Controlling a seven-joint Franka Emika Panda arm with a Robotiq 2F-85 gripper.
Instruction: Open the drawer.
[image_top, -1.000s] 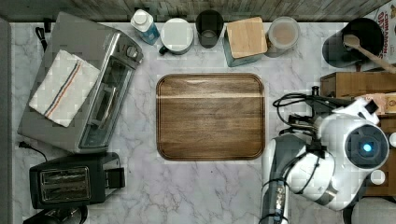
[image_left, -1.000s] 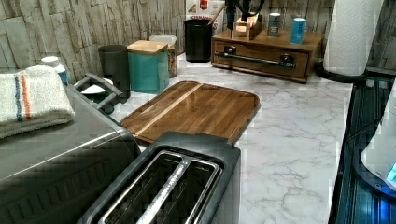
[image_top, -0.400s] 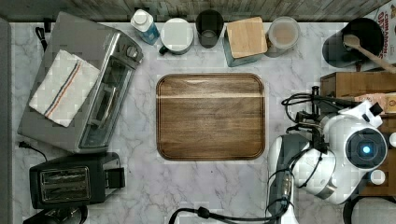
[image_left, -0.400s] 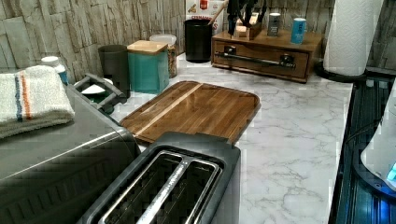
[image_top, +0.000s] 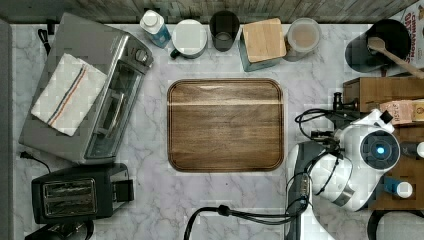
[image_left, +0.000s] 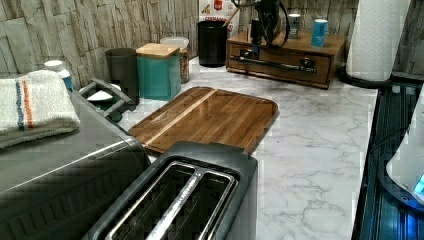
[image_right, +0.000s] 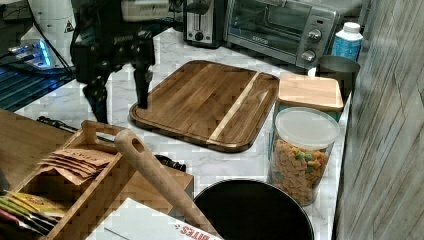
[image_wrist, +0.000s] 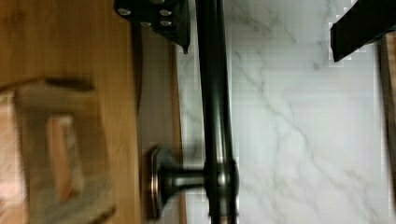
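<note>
While the cutting board (image_left: 207, 117) lies mid-bench, the drawer (image_left: 280, 63) at the left view's far right looks shut. The pincer (image_wrist: 261, 28) hangs open, fingers either side of the handle (image_wrist: 215, 102); closing and pulling remain.

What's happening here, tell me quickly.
A Franka arm is working at the wooden drawer of a small cabinet on the marble counter. Its gripper is open, one finger on each side of the black bar handle, not yet closed on it. The drawer looks shut. The cutting board lies bare mid-counter, with a toaster oven and toaster beyond it.
</note>
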